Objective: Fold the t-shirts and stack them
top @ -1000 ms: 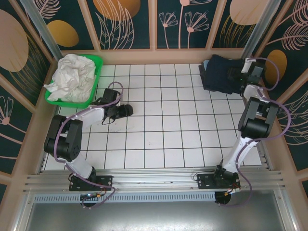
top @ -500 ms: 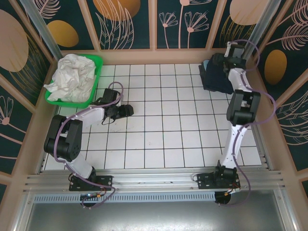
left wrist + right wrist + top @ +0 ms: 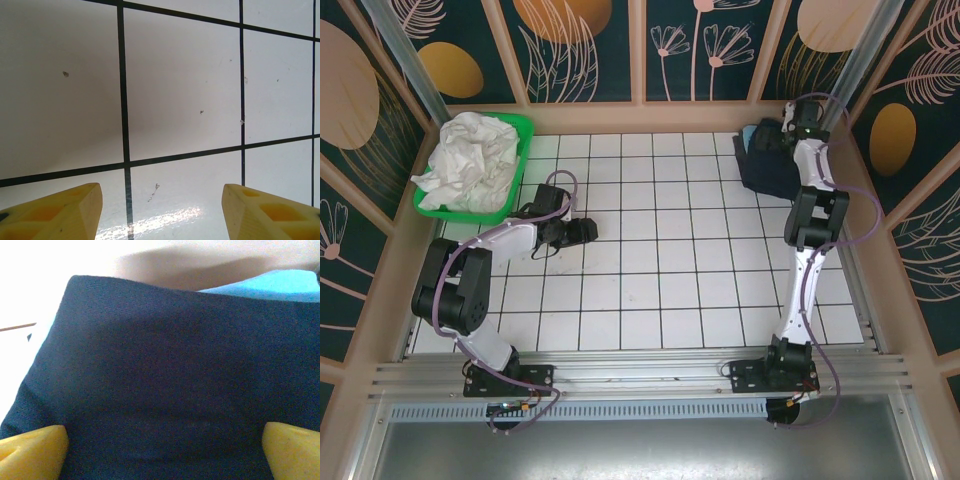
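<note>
A folded dark navy t-shirt (image 3: pixel 765 165) lies at the table's back right corner, on top of a light blue t-shirt (image 3: pixel 748 136) whose edge peeks out behind it. My right gripper (image 3: pixel 788 133) hovers over the pile's far edge, open. In the right wrist view the navy t-shirt (image 3: pixel 165 365) spreads below the wide-apart yellow fingertips (image 3: pixel 35 450), and the light blue t-shirt (image 3: pixel 275 285) shows beyond it. The right gripper (image 3: pixel 165 445) holds nothing. Crumpled white t-shirts (image 3: pixel 470 160) fill the green basket. My left gripper (image 3: pixel 588 229) rests low over bare tiles (image 3: pixel 180 100), open and empty (image 3: pixel 162 205).
The green basket (image 3: pixel 523 130) stands at the back left corner. Wooden wall frames close in the table on three sides, close behind the shirt pile. White gridded tiles (image 3: pixel 660 250) stretch between the two arms.
The right arm swung from the pile's right side to the back and stretched out straight. Its gripper moved left over the navy t-shirt and its jaws widened. The left arm stayed still.
</note>
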Controlling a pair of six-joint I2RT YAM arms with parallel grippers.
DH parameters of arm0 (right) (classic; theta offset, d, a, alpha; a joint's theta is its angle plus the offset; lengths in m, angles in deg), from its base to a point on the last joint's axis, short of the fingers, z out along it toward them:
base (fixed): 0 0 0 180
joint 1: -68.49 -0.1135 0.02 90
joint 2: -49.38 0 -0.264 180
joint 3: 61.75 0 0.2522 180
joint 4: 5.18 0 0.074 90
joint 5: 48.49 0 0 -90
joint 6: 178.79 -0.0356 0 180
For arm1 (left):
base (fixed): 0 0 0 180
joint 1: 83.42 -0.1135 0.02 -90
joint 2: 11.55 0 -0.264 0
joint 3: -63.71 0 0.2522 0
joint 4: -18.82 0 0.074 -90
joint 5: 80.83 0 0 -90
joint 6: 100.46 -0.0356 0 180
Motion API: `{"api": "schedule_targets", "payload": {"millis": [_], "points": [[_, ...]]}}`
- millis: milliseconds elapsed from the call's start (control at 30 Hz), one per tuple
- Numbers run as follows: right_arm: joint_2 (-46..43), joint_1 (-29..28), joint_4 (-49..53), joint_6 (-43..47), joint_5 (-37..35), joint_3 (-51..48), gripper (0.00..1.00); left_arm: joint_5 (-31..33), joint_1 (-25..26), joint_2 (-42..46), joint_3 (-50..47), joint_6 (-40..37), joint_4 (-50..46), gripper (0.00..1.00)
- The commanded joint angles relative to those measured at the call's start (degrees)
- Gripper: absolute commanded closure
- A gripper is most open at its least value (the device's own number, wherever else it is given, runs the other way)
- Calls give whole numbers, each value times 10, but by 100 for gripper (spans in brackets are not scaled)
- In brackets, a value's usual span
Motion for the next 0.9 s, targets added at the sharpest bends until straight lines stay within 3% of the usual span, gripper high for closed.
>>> {"api": "schedule_targets", "payload": {"millis": [0,133,300,467,733,867], "points": [[-27,3,86,25,9,14,1,-1,-4,-8,12,-13,-8,35],[-78,-10,73,-6,-47,2,1,-2,-4,-7,12,-10,-7,35],[-130,-23,-1,-18,-43,-103,1,-1,-4,-4,6,-8,-4,35],[-96,-30,7,-15,-57,-117,1,0,-4,11,3,-5,3,34],[-124,-40,6,-30,-65,-135,1,49,-4,88,6,-10,25,15],[-233,-46,-87,-48,-78,-267,1,99,-4,142,2,-17,34,3]]}}
